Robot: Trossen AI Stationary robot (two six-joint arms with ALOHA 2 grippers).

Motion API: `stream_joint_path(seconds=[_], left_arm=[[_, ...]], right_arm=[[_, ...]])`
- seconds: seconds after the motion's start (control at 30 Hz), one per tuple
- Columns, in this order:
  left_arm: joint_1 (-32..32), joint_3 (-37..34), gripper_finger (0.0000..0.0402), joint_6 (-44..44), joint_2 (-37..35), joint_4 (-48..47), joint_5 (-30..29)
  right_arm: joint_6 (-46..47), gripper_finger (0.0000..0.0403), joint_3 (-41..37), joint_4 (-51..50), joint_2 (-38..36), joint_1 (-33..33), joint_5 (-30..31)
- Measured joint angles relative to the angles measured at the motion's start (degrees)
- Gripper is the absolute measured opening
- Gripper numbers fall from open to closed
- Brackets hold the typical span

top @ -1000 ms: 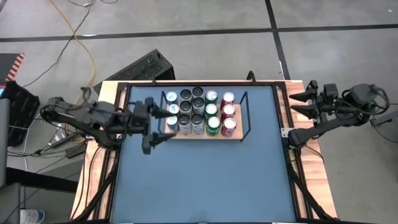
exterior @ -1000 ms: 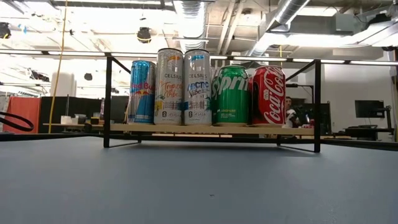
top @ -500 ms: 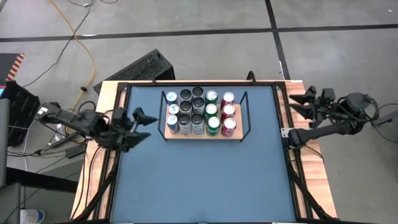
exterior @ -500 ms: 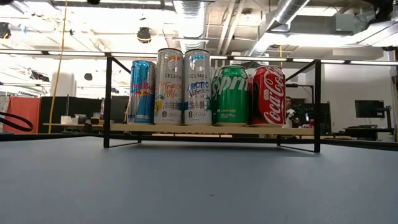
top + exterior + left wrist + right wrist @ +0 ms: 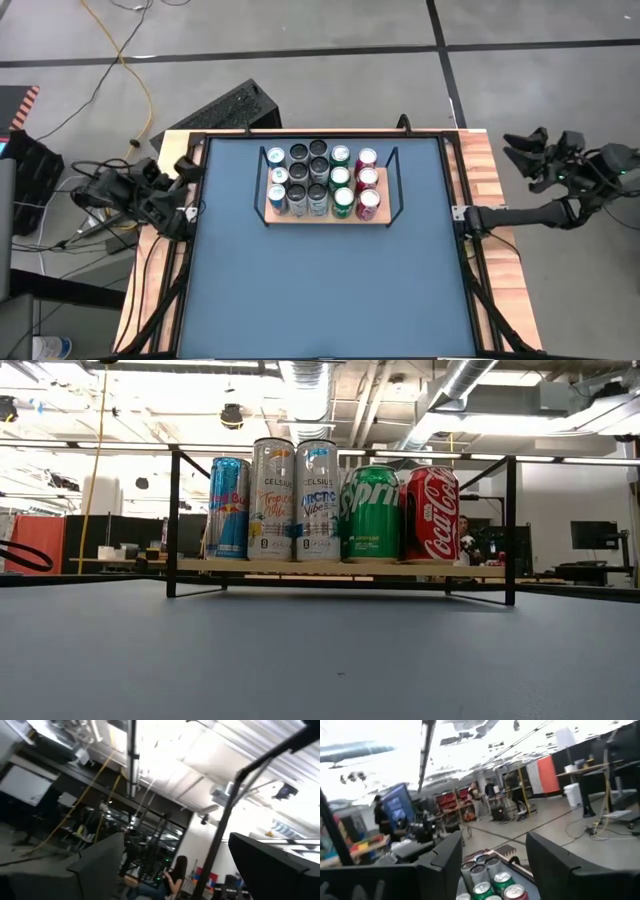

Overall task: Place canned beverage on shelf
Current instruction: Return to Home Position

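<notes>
The shelf [image 5: 326,217] is a light-wood board in a black wire frame and stands at the far middle of the blue table. Several cans stand upright on it in rows. In the low view the front row is a blue can [image 5: 229,508], two tall silver cans [image 5: 295,500], a green can [image 5: 371,513] and a red can [image 5: 430,513]. My left gripper [image 5: 186,187] is open and empty over the table's left edge, tipped upward, well clear of the shelf. My right gripper [image 5: 520,152] is open and empty beyond the table's right edge. Its wrist view shows the can tops [image 5: 490,881] far off.
The blue tabletop [image 5: 320,290] lies bare in front of the shelf. A wooden border [image 5: 490,190] and black rails run along its sides. A black keyboard-like object [image 5: 225,108] lies beyond the far left corner. People stand in the room behind.
My left gripper has drawn back from the shelf's left end toward the table's left edge and tipped upward, staying open. My right gripper has swung away from the table toward the right. The cans and shelf have not moved.
</notes>
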Motion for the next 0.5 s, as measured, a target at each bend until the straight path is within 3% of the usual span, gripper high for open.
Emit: stream_joint_path(seconds=[0.23,0.4,0.5], left_arm=[[0.0,-0.8,0.0346,-1.3,-6.4,-10.7,-3.1],[0.0,-7.2,0.0346,-3.6,-6.3,-10.0,-5.7],[0.0,-13.9,0.0346,-6.1,-6.2,-4.5,-6.4]], right_arm=[[5.2,0.0207,0.9,-9.6,0.0,-5.2,-0.2],[8.4,0.0207,-3.8,-11.4,0.0,-11.0,-1.2],[7.0,0.0207,-7.3,-9.0,0.0,-14.1,-8.2]])
